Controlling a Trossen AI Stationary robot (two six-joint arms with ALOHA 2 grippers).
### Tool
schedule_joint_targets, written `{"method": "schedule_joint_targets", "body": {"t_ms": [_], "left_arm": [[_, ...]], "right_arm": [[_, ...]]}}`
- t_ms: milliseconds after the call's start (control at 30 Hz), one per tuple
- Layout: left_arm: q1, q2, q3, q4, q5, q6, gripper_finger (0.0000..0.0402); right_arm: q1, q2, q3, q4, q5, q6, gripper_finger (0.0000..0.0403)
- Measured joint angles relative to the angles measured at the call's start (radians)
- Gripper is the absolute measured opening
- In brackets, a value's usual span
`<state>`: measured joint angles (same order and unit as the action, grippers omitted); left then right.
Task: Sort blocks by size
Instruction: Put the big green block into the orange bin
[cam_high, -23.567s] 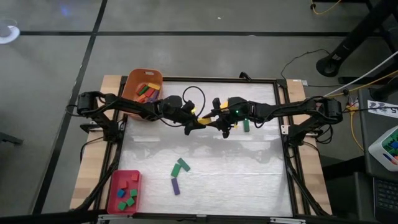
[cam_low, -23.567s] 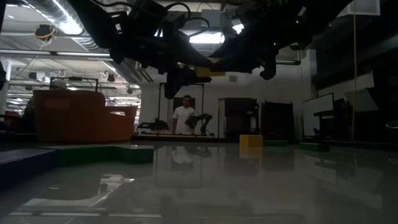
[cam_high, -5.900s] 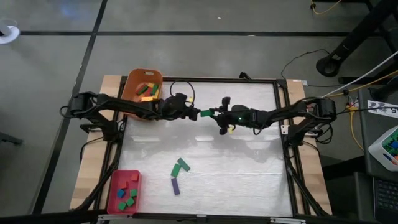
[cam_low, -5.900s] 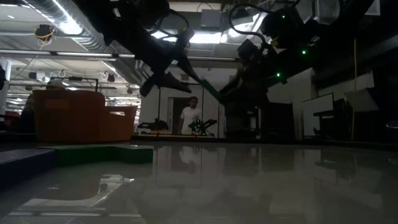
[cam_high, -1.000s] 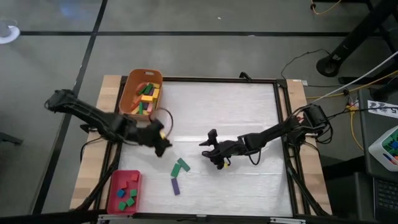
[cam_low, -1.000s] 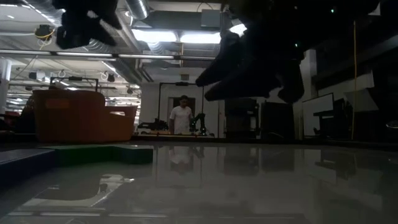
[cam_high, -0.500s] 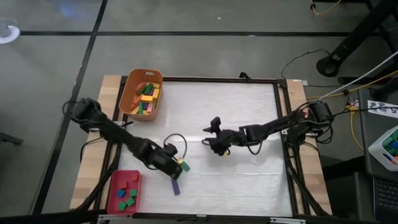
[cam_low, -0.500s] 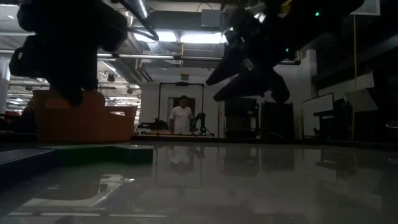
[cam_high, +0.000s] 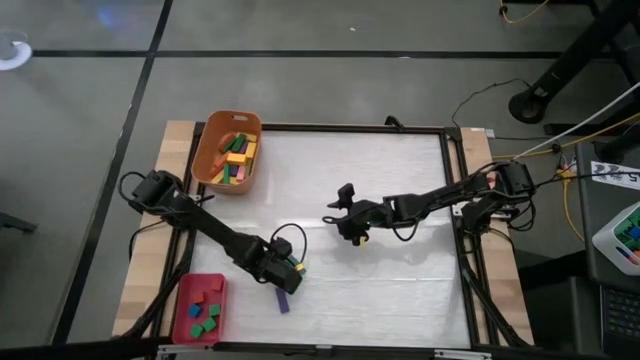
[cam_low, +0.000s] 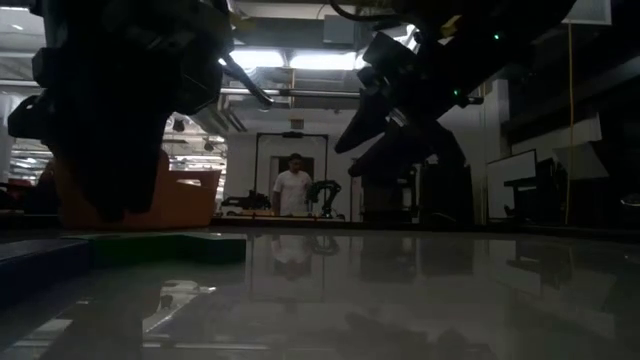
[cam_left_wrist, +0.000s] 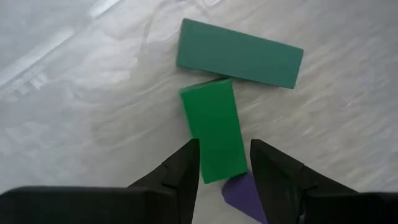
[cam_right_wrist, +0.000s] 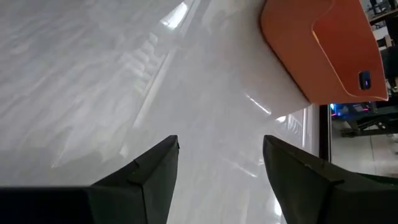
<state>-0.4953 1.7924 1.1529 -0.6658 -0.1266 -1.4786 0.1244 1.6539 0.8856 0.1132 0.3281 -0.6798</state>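
Two green bars, a dark one (cam_left_wrist: 239, 53) and a brighter one (cam_left_wrist: 214, 127), lie flat on the white table, touching at one corner, with a purple block (cam_left_wrist: 245, 194) beside them. My left gripper (cam_left_wrist: 224, 177) is open just above them. Its fingers stand on either side of the brighter bar's near end; I cannot tell whether they touch it. In the high view it (cam_high: 292, 272) covers most of the green bars (cam_high: 298, 267). My right gripper (cam_high: 336, 208) is open and empty above the table's middle.
An orange tub (cam_high: 228, 150) with several coloured bars stands at the far left corner. A flat red tray (cam_high: 200, 308) with several small cubes lies at the near left corner. A person stands far behind the table (cam_low: 293, 190).
My left gripper has swung toward the near edge and slightly to the left, and come down over the two green bars. My right gripper has come down and slightly toward the near edge, still open. The blocks by my left gripper have not moved, but those near my right gripper are gone from the table.
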Motion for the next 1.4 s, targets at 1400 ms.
{"method": "schedule_joint_targets", "body": {"t_ms": [1400], "left_arm": [[0.039, 0.083, 0.001, -0.009, 0.064, 0.073, 0.0109]], "right_arm": [[-0.022, -0.448, -0.145, -0.323, -0.001, 0.030, 0.0231]]}}
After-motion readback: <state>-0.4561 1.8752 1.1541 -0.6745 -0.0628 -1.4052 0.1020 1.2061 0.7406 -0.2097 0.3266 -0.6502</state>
